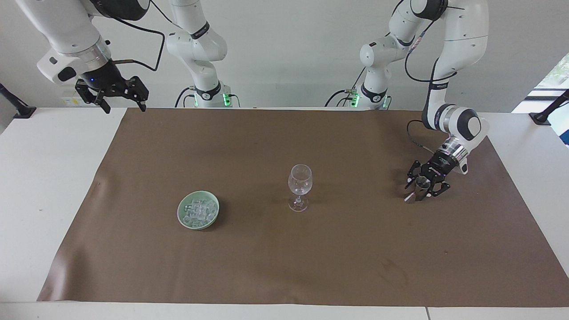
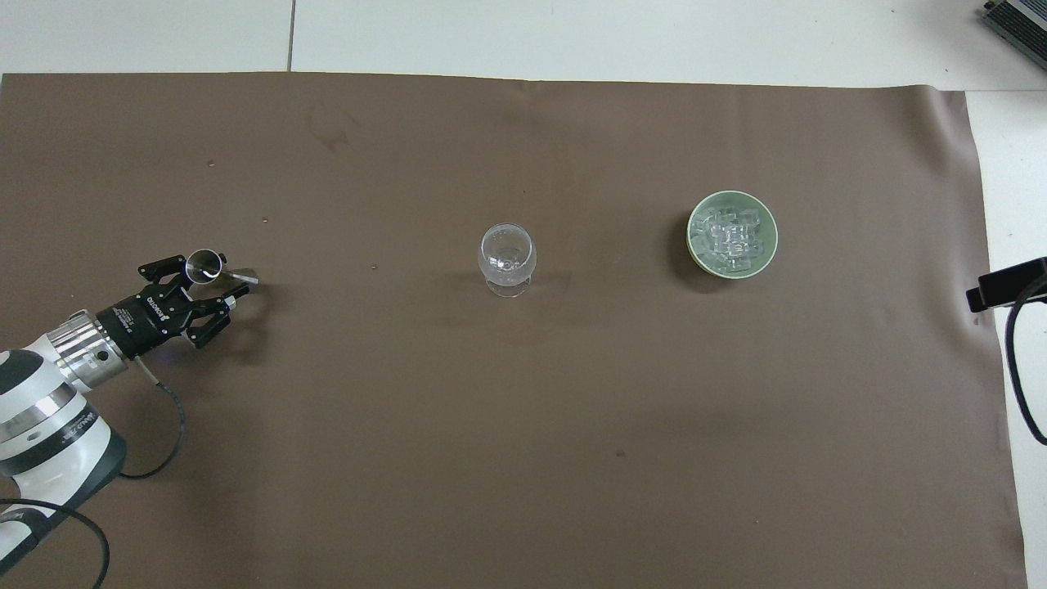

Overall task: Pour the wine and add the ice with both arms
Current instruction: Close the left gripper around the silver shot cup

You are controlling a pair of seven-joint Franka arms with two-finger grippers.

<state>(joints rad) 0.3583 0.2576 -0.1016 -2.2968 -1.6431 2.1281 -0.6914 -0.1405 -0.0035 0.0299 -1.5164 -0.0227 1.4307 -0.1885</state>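
Observation:
A small metal measuring cup [image 1: 421, 182] [image 2: 204, 263] stands on the brown mat at the left arm's end of the table. My left gripper [image 1: 420, 187] [image 2: 207, 281] is down at it, open, one finger on each side of the cup and the gap between them narrow. The empty stemmed wine glass [image 1: 300, 180] [image 2: 507, 254] stands at the mat's middle. The ice [image 1: 198, 210] [image 2: 730, 237] is heaped in a pale green bowl [image 1: 180, 214] [image 2: 692, 233] toward the right arm's end. My right gripper [image 1: 125, 109] waits open, raised by the mat's side edge. No wine shows.
The brown mat [image 1: 311, 258] [image 2: 523, 425] covers most of the white table [image 1: 44, 186]. A black cable [image 2: 168, 433] trails from the left wrist over the mat. Both arm bases stand at the table's edge.

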